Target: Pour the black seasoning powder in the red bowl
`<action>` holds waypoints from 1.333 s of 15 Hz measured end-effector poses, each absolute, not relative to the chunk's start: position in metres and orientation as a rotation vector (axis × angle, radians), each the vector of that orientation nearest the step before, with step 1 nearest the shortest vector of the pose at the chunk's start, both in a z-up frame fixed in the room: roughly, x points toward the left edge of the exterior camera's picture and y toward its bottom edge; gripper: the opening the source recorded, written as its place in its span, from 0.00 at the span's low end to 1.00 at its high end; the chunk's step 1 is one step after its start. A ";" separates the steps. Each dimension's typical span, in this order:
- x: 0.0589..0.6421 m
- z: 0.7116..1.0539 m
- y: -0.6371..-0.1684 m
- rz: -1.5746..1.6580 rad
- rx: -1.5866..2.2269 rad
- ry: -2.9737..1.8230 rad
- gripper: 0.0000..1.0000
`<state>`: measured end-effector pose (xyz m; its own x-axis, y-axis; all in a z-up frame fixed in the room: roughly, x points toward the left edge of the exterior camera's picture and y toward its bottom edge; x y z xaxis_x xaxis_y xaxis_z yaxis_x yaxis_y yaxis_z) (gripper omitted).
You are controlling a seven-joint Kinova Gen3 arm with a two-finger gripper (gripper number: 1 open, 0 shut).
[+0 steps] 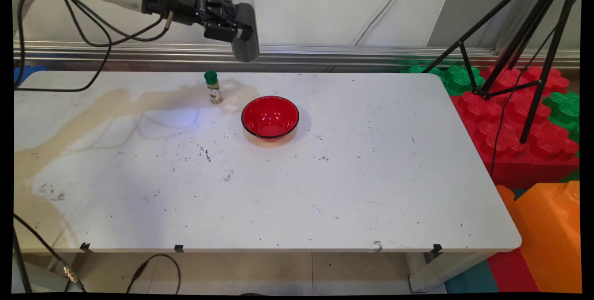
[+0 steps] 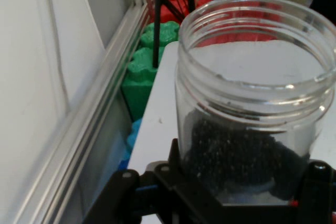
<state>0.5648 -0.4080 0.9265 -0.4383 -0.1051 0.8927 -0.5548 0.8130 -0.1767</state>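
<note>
My gripper (image 1: 236,24) is raised high over the table's far side, shut on a clear plastic jar (image 1: 241,17) that is open at the top and partly filled with dark grains. In the hand view the jar (image 2: 252,114) fills the frame's right half, its open mouth tilted upward and the dark grains settled low between my fingers (image 2: 315,182). Below on the white table (image 1: 352,188) sits an empty red bowl (image 1: 270,117), slightly right of the jar. A small spice bottle with a green cap (image 1: 213,87) stands upright left of the bowl.
Dark grains are scattered over the table's middle, and my arm's tan shadow falls along its left side. A black tripod (image 1: 515,45) stands on red and green foam blocks (image 1: 515,119) off the table's right end, with an orange block (image 1: 547,239) nearer.
</note>
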 end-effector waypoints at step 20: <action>0.556 0.906 -0.474 0.760 0.230 -2.097 0.00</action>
<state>0.5563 -0.4744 0.9065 -0.6050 0.1099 0.7886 -0.4210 0.7964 -0.4341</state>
